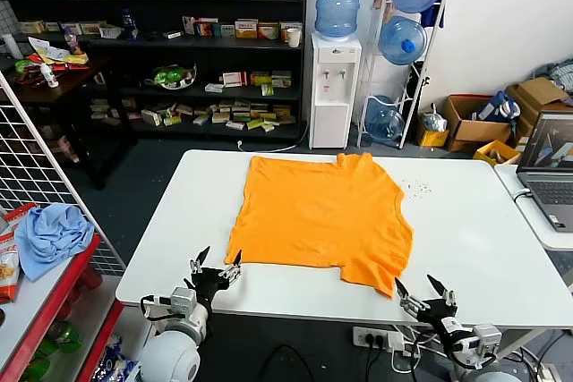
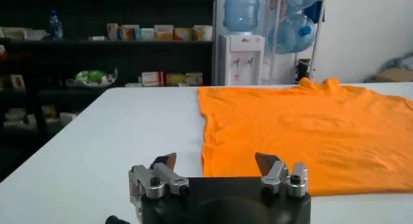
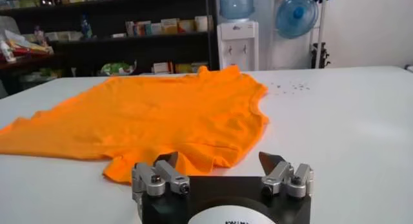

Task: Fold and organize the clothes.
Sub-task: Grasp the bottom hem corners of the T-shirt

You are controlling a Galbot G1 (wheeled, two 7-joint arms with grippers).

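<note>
- Head view, left edge: the left hand hovers at the near edge of the white surface, fingers spread wide, holding nothing.
- Centre: the orange T-shirt lies spread flat and unfolded on the surface; no fold is made, so the whole task remains.
- Right: the right hand waits open and empty near the shirt's near corner.

Two robot grippers, left gripper and right gripper, each with a black block body, silver metal knuckles with dark screws, and pointed black fingers. Rounded white wrist housings; thin black cables.
</note>
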